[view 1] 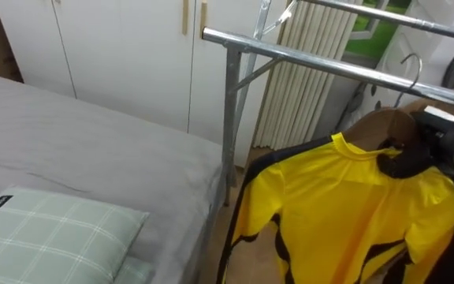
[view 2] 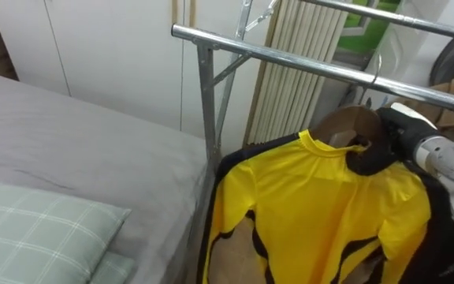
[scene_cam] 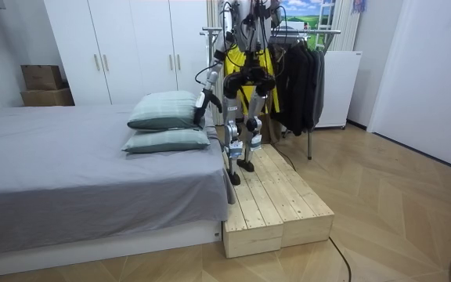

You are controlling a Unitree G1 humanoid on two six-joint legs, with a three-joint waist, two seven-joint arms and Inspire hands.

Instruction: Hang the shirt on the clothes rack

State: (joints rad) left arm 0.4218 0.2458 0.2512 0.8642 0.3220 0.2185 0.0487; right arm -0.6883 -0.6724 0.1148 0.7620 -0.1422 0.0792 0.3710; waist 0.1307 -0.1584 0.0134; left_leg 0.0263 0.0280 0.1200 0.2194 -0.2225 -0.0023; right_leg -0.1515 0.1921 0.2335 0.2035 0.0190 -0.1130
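A yellow jersey [view 1: 345, 205] with black trim hangs on a wooden hanger [view 1: 385, 126]. My right hand [view 1: 407, 160] comes in from the right, its dark fingers curled round the hanger's neck at the collar. The hanger's metal hook [view 1: 411, 67] rises beside the near rail [view 1: 329, 67] of the metal clothes rack; whether it rests on the rail I cannot tell. In the room view I stand on a wooden platform [scene_cam: 276, 196] facing the rack, the jersey [scene_cam: 250, 59] in front of me. My left hand [scene_cam: 202, 106] hangs low beside the pillows.
A bed [view 1: 69, 150] with a grey sheet and a green checked pillow [view 1: 46, 237] lies to my left. The rack's upright post [view 1: 231, 118] stands at the bed's corner. White wardrobe doors [view 1: 117, 47] and a curtain [view 1: 306, 95] are behind. Dark clothes [scene_cam: 300, 78] hang further along the rack.
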